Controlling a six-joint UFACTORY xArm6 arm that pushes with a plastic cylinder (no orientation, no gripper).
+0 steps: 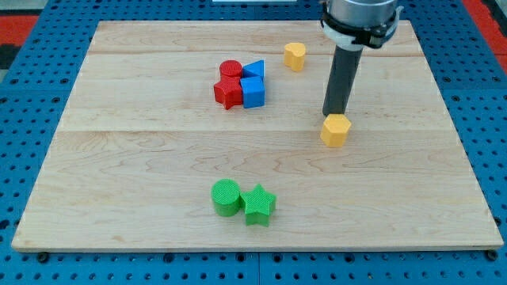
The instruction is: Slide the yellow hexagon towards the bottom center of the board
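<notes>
The yellow hexagon (336,131) lies on the wooden board (142,158) right of centre. My tip (333,113) stands just above the hexagon's top edge in the view, touching or nearly touching it. The dark rod rises from there to the arm at the view's top right.
A yellow heart-shaped block (295,56) sits near the view's top. A red cylinder (230,70), a red star (228,93), a blue triangle (254,70) and a blue cube (253,92) cluster at upper centre. A green cylinder (226,197) and a green star (258,205) sit near the bottom centre.
</notes>
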